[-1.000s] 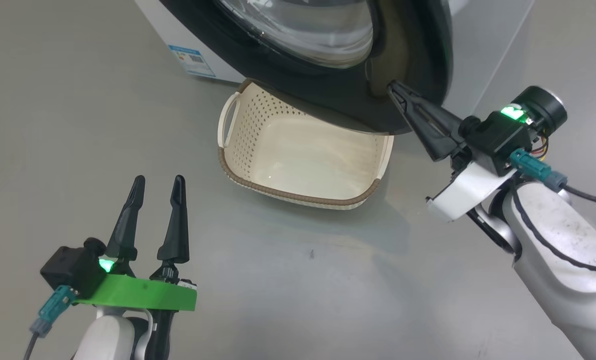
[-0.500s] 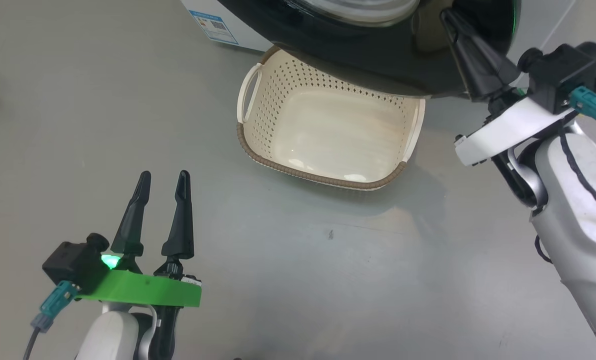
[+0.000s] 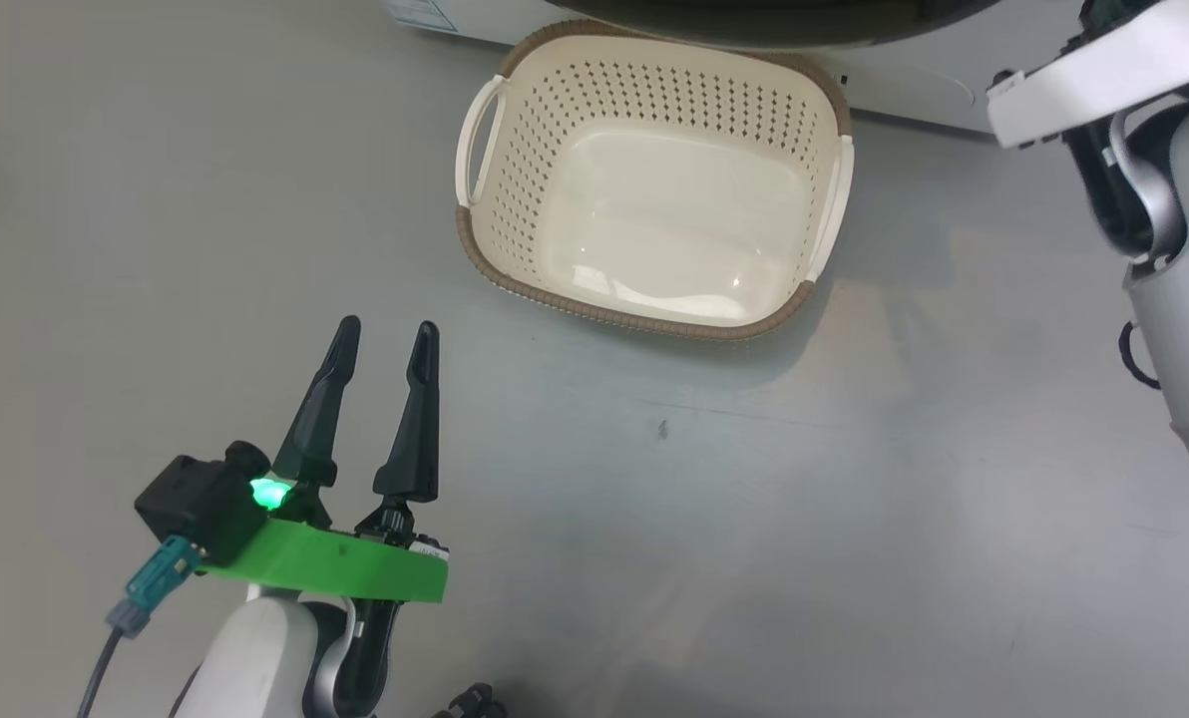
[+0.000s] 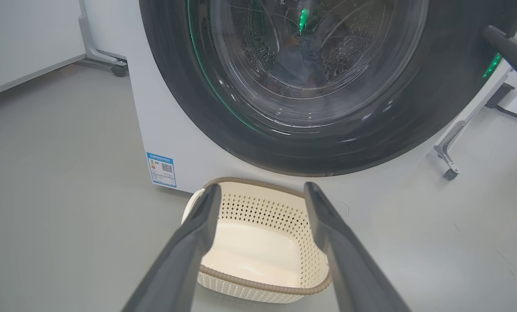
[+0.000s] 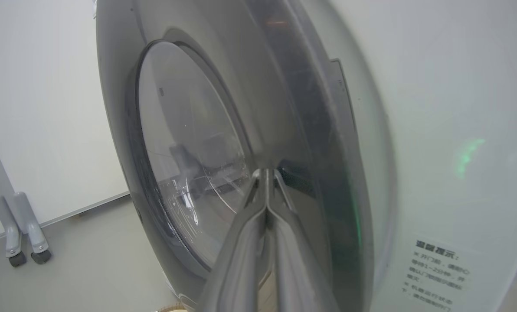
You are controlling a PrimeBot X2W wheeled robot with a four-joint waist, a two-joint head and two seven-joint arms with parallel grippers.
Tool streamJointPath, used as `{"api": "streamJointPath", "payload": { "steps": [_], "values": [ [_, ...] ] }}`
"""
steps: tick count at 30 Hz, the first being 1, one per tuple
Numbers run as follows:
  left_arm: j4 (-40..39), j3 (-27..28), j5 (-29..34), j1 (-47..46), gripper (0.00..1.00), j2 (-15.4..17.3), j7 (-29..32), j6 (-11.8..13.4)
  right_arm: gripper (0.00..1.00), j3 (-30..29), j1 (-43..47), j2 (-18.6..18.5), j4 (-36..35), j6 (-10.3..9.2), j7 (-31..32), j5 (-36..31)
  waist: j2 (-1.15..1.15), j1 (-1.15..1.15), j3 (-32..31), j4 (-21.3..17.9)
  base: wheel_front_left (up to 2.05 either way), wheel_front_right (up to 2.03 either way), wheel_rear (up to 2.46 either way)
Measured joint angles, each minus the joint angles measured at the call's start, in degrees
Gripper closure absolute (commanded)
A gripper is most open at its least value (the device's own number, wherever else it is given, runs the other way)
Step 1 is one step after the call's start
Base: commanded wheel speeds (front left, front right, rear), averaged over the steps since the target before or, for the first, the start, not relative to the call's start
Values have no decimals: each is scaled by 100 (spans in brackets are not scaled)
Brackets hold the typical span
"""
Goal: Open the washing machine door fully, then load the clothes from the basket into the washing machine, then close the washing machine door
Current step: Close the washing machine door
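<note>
Right gripper (image 5: pixel 265 173), fingers pinched together on nothing, points its tips at the right rim of the washing machine door (image 5: pixel 189 143), which looks nearly shut. Left gripper (image 3: pixel 387 329), spread wide and empty, hovers well apart on the near left, aimed at the empty basket (image 3: pixel 644 321).

The washing machine door (image 3: pixel 774 15) is cut to a dark sliver by the head view's top edge. Behind it the clothes (image 4: pixel 297 65) look dim and shapeless. Print on the sticker (image 5: pixel 434 277) is blurred.
</note>
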Motion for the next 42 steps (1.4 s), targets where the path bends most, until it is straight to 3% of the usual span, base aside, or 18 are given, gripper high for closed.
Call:
{"api": "streamJointPath", "payload": {
  "steps": [9, 23, 42],
  "values": [
    [-82, -100, -10, -242, 0, -15, 0, 0, 100, -119, -680, 71, 266, -3, -148, -1, 0, 0, 324, 43, 0, 0, 0],
    [26, -13, -43, -385, 0, -23, 0, 0, 100, -112, -743, 233, 881, 98, -381, 123, 0, 0, 266, 6, 0, 0, 0],
    [333, 430, 564, -353, 0, -25, 0, 0, 100, 103, 508, 366, 1212, 257, -552, 354, 0, -1, -578, -414, 0, 0, 0]
  ]
}}
